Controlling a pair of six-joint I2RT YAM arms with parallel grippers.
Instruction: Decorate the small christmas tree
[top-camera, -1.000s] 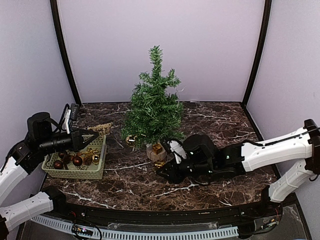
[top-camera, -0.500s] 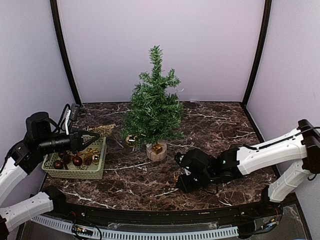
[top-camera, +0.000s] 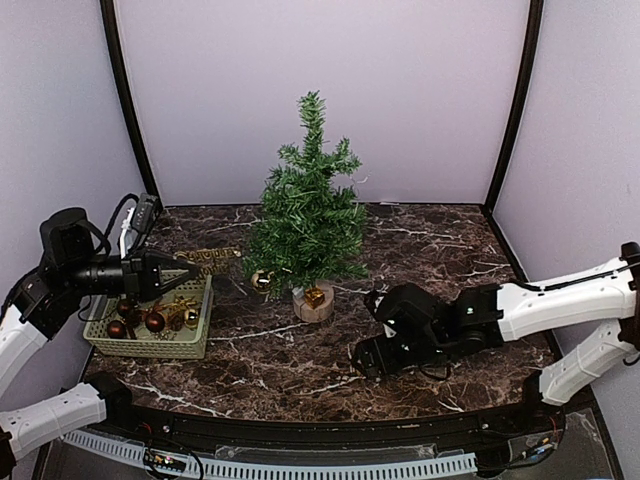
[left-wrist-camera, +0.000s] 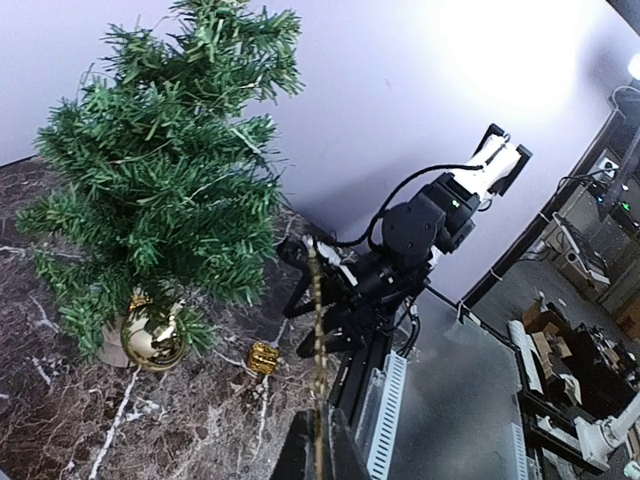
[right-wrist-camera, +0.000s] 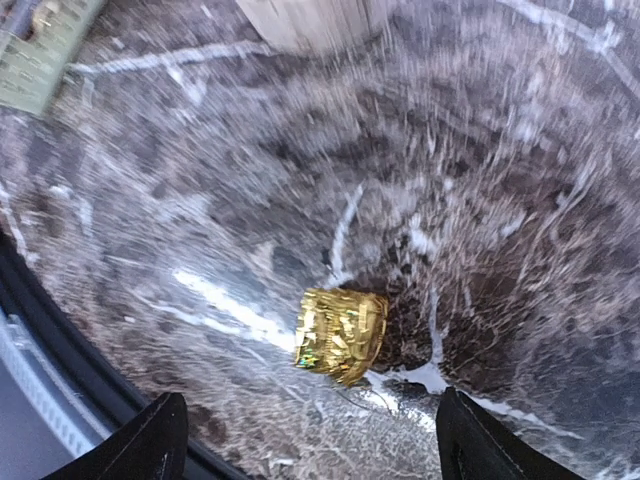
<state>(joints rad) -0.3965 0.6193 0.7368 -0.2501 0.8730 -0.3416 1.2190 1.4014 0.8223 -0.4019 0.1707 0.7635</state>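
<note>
The small christmas tree (top-camera: 305, 210) stands mid-table on its wooden stump (top-camera: 313, 305), with a gold ball (top-camera: 262, 279) low in its branches and a small gold box (top-camera: 315, 296) by the trunk. My left gripper (top-camera: 186, 268) hovers above the basket (top-camera: 150, 345), shut on a flat gold glitter ornament (top-camera: 207, 256). The left wrist view shows that ornament (left-wrist-camera: 317, 330) edge-on, rising from the shut gripper (left-wrist-camera: 320, 428). My right gripper (top-camera: 365, 355) is low near the front edge. In the right wrist view it (right-wrist-camera: 315, 440) is open, and a gold gift box (right-wrist-camera: 342, 334) lies loose on the marble between the fingers.
The green basket holds several brown and gold baubles (top-camera: 154, 321). The left wrist view shows the right arm (left-wrist-camera: 410, 240) just beyond the tree (left-wrist-camera: 160, 170), with the gold gift box (left-wrist-camera: 263, 357) on the marble before it. Walls close the back and sides.
My right gripper drew back from the tree base to the right, came down and opened, leaving the gold gift box on the marble. My left arm shifted slightly left, still gripping the gold ornament.
</note>
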